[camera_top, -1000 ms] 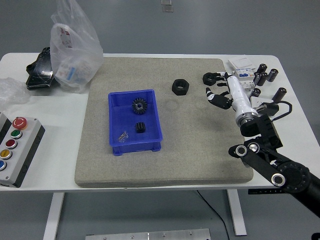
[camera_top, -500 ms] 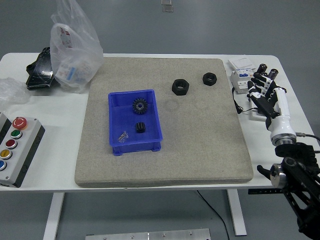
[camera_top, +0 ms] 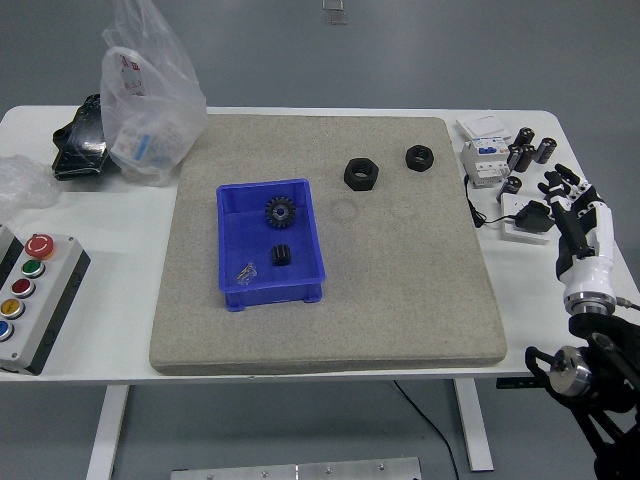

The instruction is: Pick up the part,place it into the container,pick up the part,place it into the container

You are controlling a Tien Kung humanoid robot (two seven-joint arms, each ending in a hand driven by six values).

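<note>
Two black hex nuts lie on the grey mat (camera_top: 400, 280): a larger nut (camera_top: 360, 173) near the top middle and a smaller nut (camera_top: 419, 157) to its right. A blue bin (camera_top: 269, 245) on the mat's left half holds a black gear (camera_top: 277, 212), a small black part (camera_top: 281, 254) and a few screws (camera_top: 246, 271). My right hand (camera_top: 567, 193) hovers at the table's right edge, fingers spread and holding nothing, well clear of both nuts. My left arm is out of the picture.
A clear plastic bag (camera_top: 150, 95) and a black object (camera_top: 80, 140) sit at the back left. A button box (camera_top: 30, 295) is at the left edge. Black cylinders (camera_top: 530, 150), a white breaker (camera_top: 485, 160) and a cabled adapter (camera_top: 527, 217) crowd the right rear corner.
My right hand drew back from the smaller nut, moving right and toward the table's near edge. The smaller nut, partly covered by the fingers before, now lies uncovered on the mat.
</note>
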